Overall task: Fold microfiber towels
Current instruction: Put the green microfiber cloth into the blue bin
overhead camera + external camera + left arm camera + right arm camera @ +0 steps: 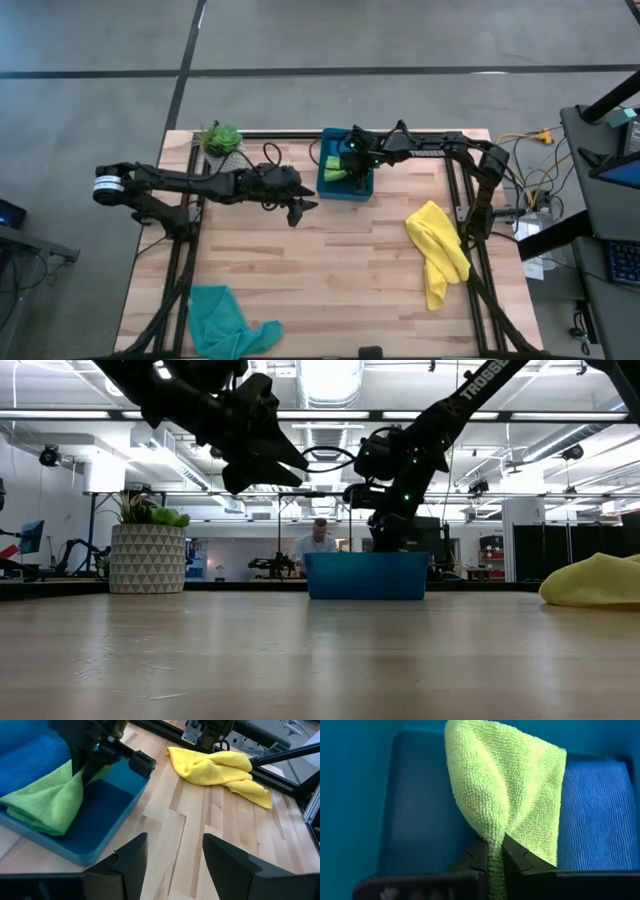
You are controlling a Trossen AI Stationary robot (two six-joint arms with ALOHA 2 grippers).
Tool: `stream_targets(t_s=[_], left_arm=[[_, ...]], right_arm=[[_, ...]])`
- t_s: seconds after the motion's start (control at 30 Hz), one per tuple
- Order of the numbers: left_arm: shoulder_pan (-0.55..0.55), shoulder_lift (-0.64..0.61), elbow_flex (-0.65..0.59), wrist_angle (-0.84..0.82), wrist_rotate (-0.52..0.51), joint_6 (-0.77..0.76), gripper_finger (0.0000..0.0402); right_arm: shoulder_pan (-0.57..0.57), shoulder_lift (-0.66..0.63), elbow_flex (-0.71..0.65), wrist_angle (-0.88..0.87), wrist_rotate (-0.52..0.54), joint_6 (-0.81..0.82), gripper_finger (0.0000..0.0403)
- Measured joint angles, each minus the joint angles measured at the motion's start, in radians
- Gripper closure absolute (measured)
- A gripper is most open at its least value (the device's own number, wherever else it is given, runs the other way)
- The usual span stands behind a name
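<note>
A lime green towel (pixel 505 785) hangs from my right gripper (pixel 495 856), which is shut on it inside the blue bin (pixel 346 192) at the table's far middle. A folded blue towel (pixel 592 815) lies flat on the bin's floor beside it. My left gripper (pixel 175 855) hovers open over bare wood just left of and nearer than the bin, touching nothing. A crumpled yellow towel (pixel 438 250) lies on the table at the right. A teal towel (pixel 228 320) lies bunched at the near left edge. My right gripper pinches a gathered, bunched part of the lime green towel (pixel 494 840) between its two fingers. The fingers come from above, slanting down into the bin. The cloth spreads out below the fingers, and its lower part (pixel 40 807) rests on the bin's floor against the blue towel.
A potted plant (pixel 221 140) in a patterned pot stands at the far left, beside the left arm. Black frame rails run along the table's left, right and far edges. Bare wood lies between the bin and the near edge. A person shows in the room beyond.
</note>
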Motion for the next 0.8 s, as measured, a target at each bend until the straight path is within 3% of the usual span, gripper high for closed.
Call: stream_targets(t_s=[0.2,0.4,0.57,0.67,0.8], left_arm=[[0.0,0.0,-0.001,0.0,0.0,0.0,0.0224],[0.0,0.0,-0.001,0.001,0.0,-0.002,0.0224],[0.0,0.0,-0.001,0.001,0.001,-0.003,0.0224],[0.0,0.0,-0.001,0.002,0.004,-0.003,0.0224],[-0.001,0.0,-0.001,0.004,0.004,-0.003,0.0224]], right_arm=[[0.0,0.0,-0.006,-0.012,-0.047,-0.054,0.0356],[0.0,-0.001,-0.007,-0.02,-0.064,0.013,0.027],[0.0,-0.017,0.052,-0.16,-0.121,0.065,0.0208],[-0.002,-0.042,0.074,-0.198,-0.198,0.067,0.0192],[-0.014,-0.041,0.078,-0.191,-0.188,0.063,0.0192]])
